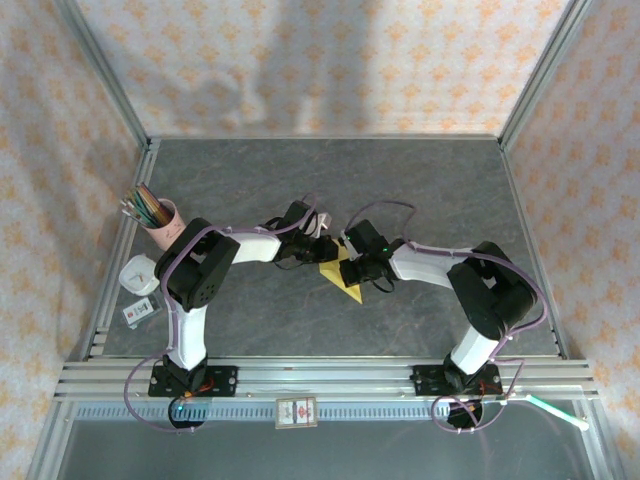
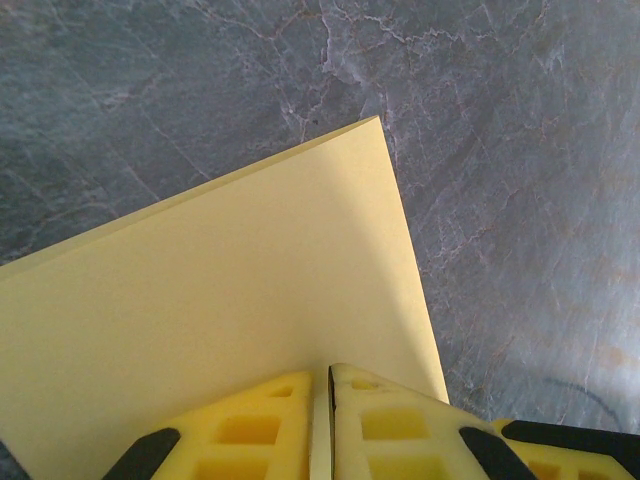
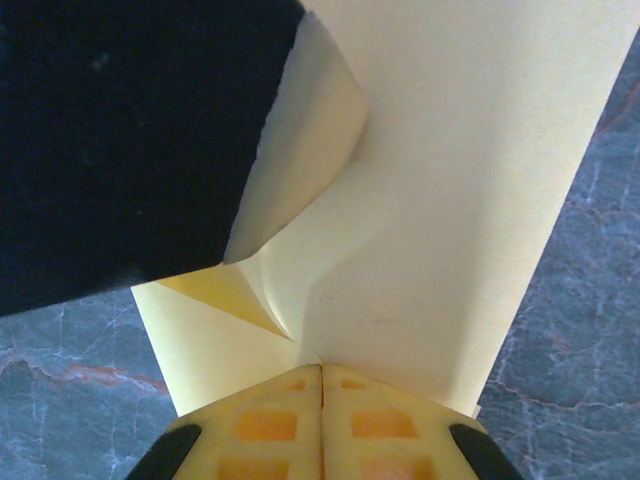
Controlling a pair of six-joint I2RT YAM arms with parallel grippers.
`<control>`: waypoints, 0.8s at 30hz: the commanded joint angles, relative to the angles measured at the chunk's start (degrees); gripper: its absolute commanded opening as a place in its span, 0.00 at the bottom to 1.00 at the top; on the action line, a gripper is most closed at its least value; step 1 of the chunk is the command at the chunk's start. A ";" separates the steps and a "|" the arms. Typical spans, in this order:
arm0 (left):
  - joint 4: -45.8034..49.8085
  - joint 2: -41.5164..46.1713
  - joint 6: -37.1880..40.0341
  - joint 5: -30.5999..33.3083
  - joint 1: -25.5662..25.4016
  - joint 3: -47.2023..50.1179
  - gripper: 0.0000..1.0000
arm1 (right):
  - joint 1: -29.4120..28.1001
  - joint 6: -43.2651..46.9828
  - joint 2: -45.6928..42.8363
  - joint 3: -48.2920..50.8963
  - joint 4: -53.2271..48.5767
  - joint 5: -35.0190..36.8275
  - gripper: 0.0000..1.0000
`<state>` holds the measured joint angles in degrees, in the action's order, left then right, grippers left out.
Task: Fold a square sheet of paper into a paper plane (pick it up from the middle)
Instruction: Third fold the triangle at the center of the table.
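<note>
The grey marbled worktop [image 1: 300,180] takes up the floor of the cell. It is bounded at the back and on both sides by patterned walls [image 1: 330,60] on a metal frame, and at the near edge by a ribbed aluminium rail [image 1: 320,375]. The back half and the right-hand strip of the worktop lie bare, with wide room there.

The left arm [image 1: 200,270] and right arm [image 1: 490,290] bend inward and meet near the middle, so the space between them is crowded with their own links and cables.

The square sheet of paper [image 1: 340,278] is at that meeting point. It is yellow and creased, and shows as a pointed triangular shape just in front of the two wrists. In the left wrist view it spreads as a flat panel [image 2: 230,300] with one sharp corner over the stone. In the right wrist view it [image 3: 450,200] curls and buckles against a dark blurred shape at the upper left.

The left gripper [image 1: 322,248] [image 2: 330,375] pinches the sheet's edge between pressed pads. The right gripper [image 1: 352,262] [image 3: 321,370] is likewise pressed together on the paper.

By the left wall stand a pink cup of coloured pencils [image 1: 160,222], a white object [image 1: 138,272] and a small card [image 1: 138,312], all well apart from the paper. A label [image 1: 296,411] sits on the near rail; its writing is too small to read.
</note>
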<state>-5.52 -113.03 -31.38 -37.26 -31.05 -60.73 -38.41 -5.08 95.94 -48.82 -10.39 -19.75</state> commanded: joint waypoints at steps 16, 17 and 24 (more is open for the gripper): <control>4.90 -3.22 1.40 2.63 -0.08 0.15 0.16 | 0.53 -0.14 -1.46 -1.90 -1.18 0.33 0.07; 4.90 -3.25 1.40 2.67 -0.07 0.24 0.16 | 0.53 -0.05 -1.50 -1.90 -1.21 0.26 0.07; 4.73 -3.33 1.32 2.48 -0.09 0.17 0.16 | 0.60 0.14 -1.83 -2.18 -1.48 0.34 0.07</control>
<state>-5.52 -113.03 -31.38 -37.28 -31.05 -60.73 -38.41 -5.08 95.83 -49.52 -10.85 -19.84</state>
